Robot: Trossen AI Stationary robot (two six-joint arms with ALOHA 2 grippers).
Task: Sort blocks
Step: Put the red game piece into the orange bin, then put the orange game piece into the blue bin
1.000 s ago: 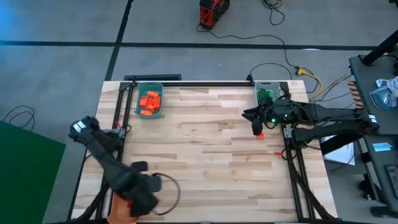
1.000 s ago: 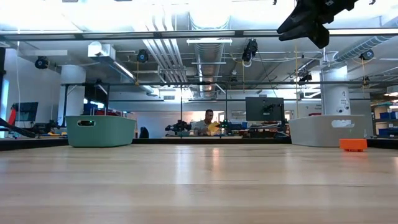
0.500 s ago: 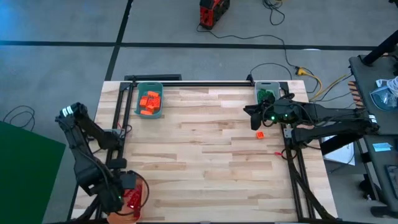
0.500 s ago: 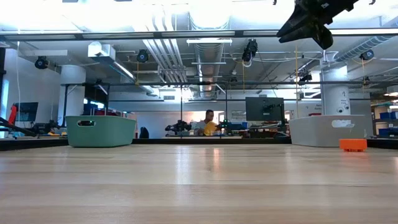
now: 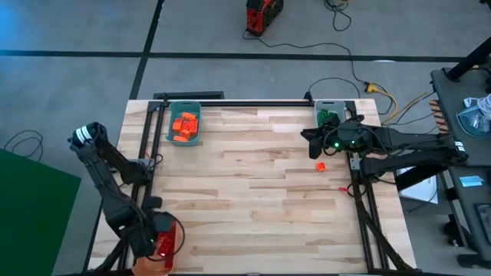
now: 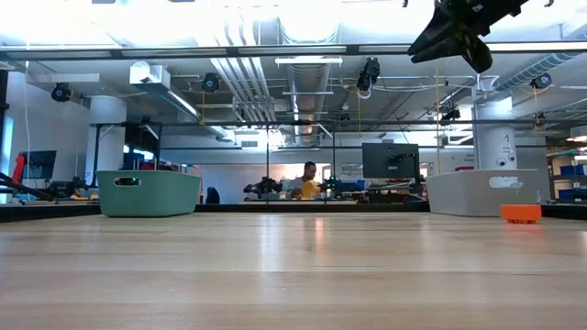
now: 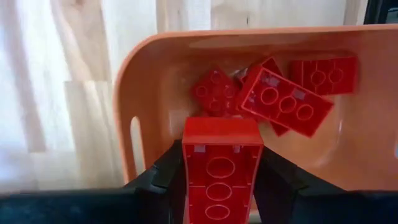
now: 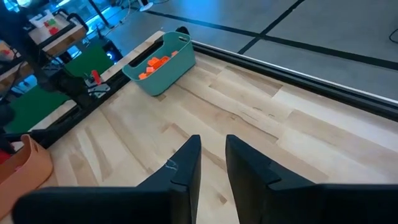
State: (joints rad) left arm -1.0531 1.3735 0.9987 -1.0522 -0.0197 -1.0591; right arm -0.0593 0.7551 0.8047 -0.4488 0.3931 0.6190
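Overhead, table-level; 2 wrist cameras close.

One bin (image 5: 185,126) sits at the table's (image 5: 253,192) ten o'clock, holding blocks (image 5: 184,124). Another bin (image 5: 328,113) sits at two o'clock. A third bin (image 7: 155,112) with blocks (image 7: 283,99) sits at seven o'clock. One loose block (image 5: 320,165) lies toward three o'clock.

My bench (image 5: 253,192) has a light wood-plank top with a black frame rail along its far edge. It stands on a grey floor (image 5: 77,77) crossed by dark lines; cables (image 5: 360,73) trail over the floor beyond the far right corner. Behind the bench, the hall has an open ceiling with white ducts (image 6: 248,82), strip lights and grey columns (image 6: 495,137). A monitor (image 6: 390,160) stands in the distance, with a seated person (image 6: 309,181) beside it.
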